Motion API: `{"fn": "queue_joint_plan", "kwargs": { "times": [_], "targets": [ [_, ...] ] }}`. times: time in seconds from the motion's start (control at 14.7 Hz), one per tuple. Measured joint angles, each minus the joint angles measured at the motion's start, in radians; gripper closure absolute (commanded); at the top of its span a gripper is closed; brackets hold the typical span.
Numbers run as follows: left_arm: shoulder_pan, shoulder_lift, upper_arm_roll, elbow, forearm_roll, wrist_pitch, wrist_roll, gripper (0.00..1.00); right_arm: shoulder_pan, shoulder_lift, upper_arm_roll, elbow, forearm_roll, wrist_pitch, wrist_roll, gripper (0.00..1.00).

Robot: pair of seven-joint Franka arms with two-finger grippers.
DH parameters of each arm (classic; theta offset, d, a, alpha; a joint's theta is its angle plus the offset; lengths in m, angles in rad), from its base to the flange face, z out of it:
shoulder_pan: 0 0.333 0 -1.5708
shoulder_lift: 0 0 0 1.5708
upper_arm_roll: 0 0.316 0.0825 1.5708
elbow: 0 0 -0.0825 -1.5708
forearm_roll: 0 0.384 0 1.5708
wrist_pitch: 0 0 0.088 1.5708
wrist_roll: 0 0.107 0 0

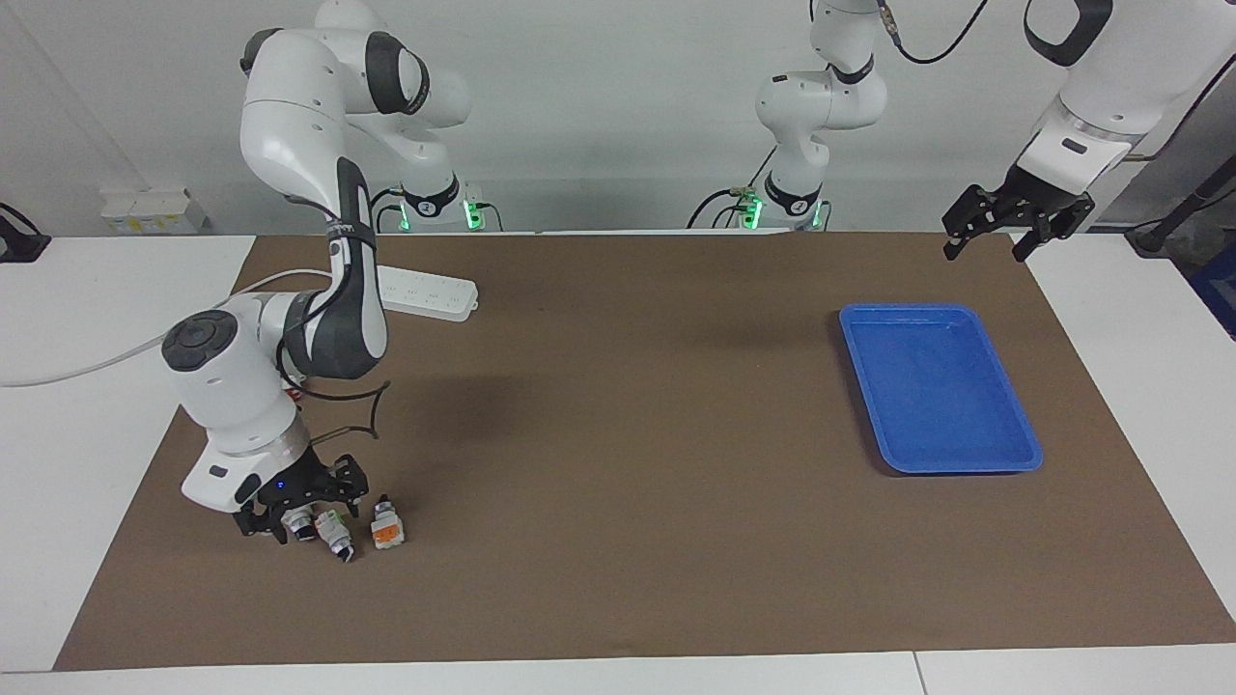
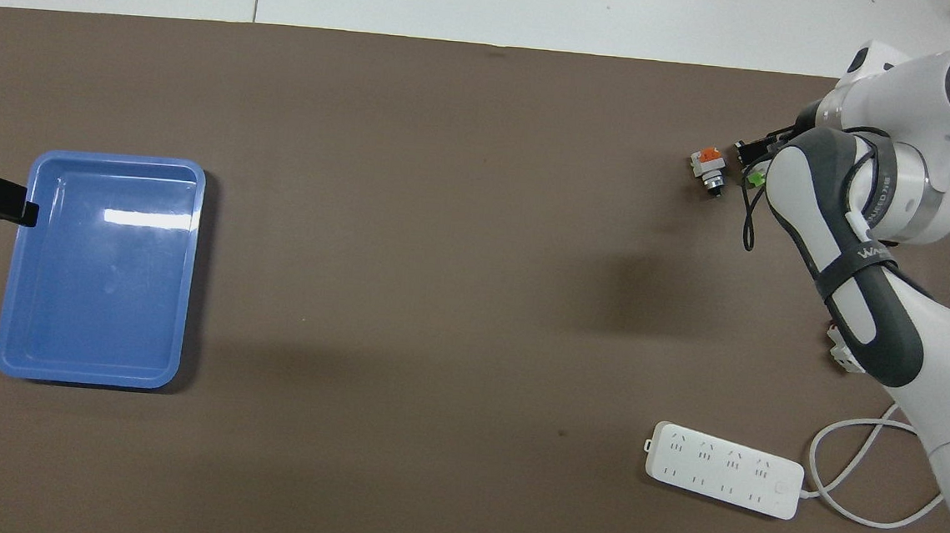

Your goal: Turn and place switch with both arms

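Note:
The switch (image 1: 386, 526) lies on the brown mat toward the right arm's end of the table, white-bodied, its orange-red face up and its black knob pointing toward the robots; the overhead view shows it too (image 2: 708, 167). My right gripper (image 1: 301, 514) is low above the mat just beside it, over a white switch with a green cap (image 1: 333, 529) and one more small switch (image 1: 299, 521). My arm hides most of that gripper in the overhead view (image 2: 749, 149). My left gripper (image 1: 987, 249) waits open and empty in the air beside the blue tray (image 1: 941, 311).
The blue tray (image 2: 114, 159) sits empty toward the left arm's end of the table. A white power strip (image 1: 425, 292) lies near the right arm's base. A white block with a red part (image 2: 841, 352) lies under the right arm.

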Motion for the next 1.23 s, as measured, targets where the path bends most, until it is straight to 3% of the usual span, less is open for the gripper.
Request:
{"fn": "queue_joint_plan", "kwargs": {
  "times": [0.34, 1.23],
  "targets": [
    [-0.001, -0.005, -0.003, -0.011, 0.000, 0.000, 0.000, 0.00, 0.001, 0.027, 0.001, -0.045, 0.001, 0.064, -0.108, 0.12],
    [-0.001, -0.020, -0.003, -0.038, 0.000, 0.001, 0.000, 0.00, -0.006, 0.026, 0.002, -0.087, 0.017, 0.064, -0.100, 0.27]
  ]
}}
